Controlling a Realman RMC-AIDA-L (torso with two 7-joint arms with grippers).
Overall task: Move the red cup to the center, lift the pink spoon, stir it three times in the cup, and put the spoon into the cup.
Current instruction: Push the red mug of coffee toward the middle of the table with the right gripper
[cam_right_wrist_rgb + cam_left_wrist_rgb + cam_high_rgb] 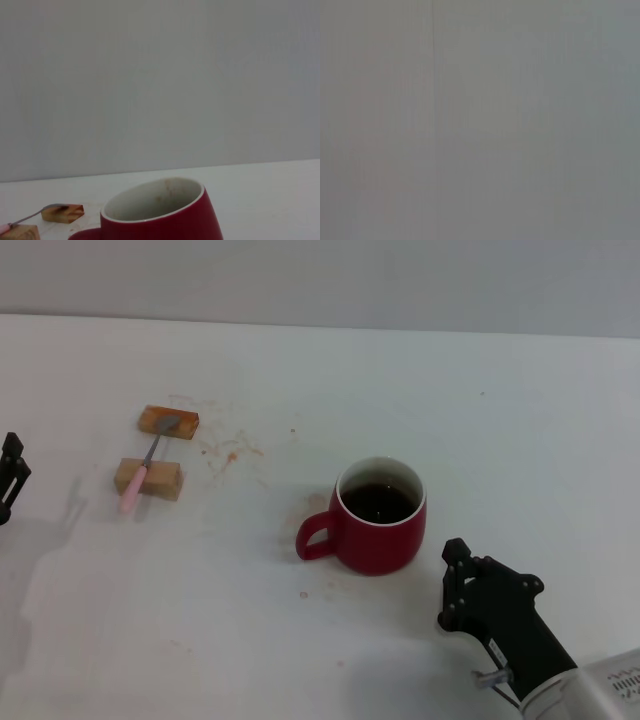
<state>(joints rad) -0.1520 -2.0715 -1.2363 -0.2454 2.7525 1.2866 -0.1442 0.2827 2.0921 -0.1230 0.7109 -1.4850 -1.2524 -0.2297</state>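
The head view looks forward and down across the white table (480,390) from above. The right wrist view sits low and close behind the red cup (160,212), facing level toward the grey wall; both views share the cup and two wooden blocks (62,212). The left wrist view shows only blank grey.

Around mug: the squat dark-red ceramic mug (381,517) stands apart from everything else on the white table (500,420); nothing above its rim.
Spoon access: the slim pink-handled spoon (145,466) bridges two tan wooden blocks (149,479); nothing above it.
Nearest obstacle: the black right gripper (460,585), beside the mug.
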